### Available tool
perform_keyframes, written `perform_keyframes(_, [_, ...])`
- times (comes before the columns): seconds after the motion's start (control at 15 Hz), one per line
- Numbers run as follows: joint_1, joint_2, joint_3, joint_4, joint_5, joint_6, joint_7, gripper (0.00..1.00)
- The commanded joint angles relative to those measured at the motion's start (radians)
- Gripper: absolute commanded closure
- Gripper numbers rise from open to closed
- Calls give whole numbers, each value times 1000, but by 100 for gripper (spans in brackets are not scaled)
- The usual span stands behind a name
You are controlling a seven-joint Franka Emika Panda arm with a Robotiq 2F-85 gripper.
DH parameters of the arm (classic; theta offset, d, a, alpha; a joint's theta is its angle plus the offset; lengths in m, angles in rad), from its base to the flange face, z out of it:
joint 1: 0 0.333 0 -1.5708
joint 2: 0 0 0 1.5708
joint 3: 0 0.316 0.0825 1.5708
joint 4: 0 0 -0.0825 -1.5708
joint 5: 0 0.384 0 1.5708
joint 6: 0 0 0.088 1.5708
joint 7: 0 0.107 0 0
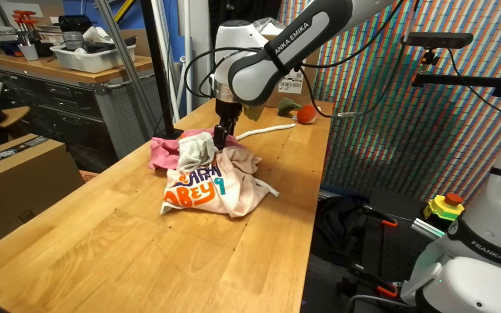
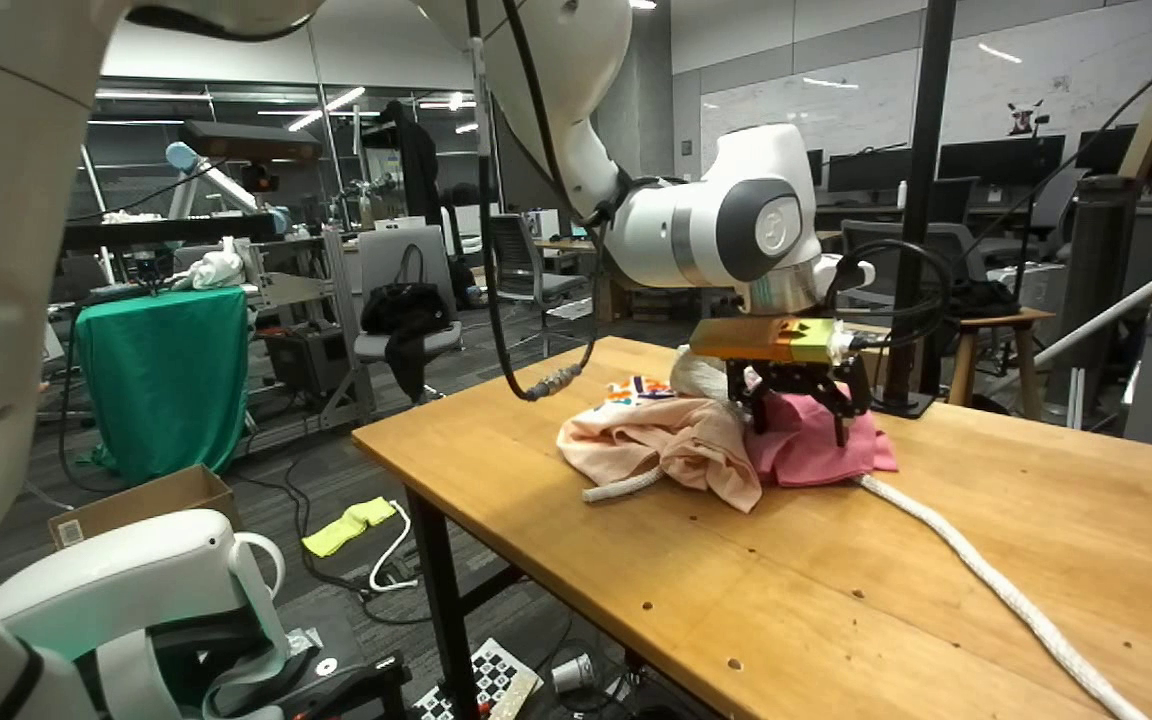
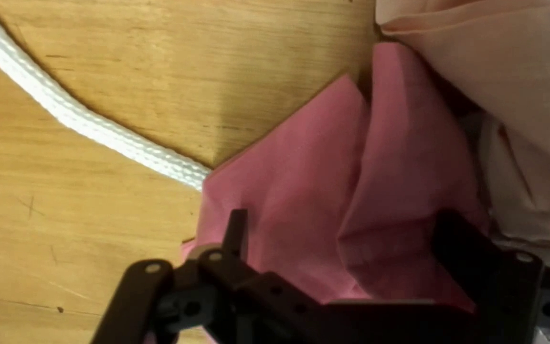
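Wrist view: seen from above, the black pincer (image 3: 343, 220) has its fingers (image 3: 237, 234) spread wide apart, pink cloth (image 3: 299, 186) showing below and between them; whether the fingertips touch the fabric cannot be told.
Pink cloth's place: crumpled on a wooden counter (image 1: 146, 261), directly under the pincer.
Peach cloth (image 1: 237, 198): bunched right against the pink cloth; in an exterior view it carries orange, purple and teal lettering, with "OBEY" and a "9" readable.
Off-white cloth (image 1: 196, 150): a rumpled, textured piece lying over the pink and peach cloths, just beside the pincer.
White rope (image 2: 996, 575): braided, running out from the pink cloth's edge in a loose curve along the counter.
Short rope end (image 2: 624, 487): pokes out from beneath the peach cloth; whether it belongs to the same rope cannot be seen.
Back of the counter: in an exterior view, a rounded red-orange object (image 1: 306, 114) sits beside a green object (image 1: 288, 107), near a cardboard box (image 1: 292, 83) with a white label.
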Motion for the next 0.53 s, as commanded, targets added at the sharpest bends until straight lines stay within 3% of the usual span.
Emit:
perform_keyframes(0.0, [-15, 41, 1, 83, 19, -52, -36, 13])
perform_keyframes(0.07, [-19, 47, 1, 94, 22, -62, -41, 27])
perform_keyframes(0.47, [-40, 70, 1, 144, 26, -116, -62, 73])
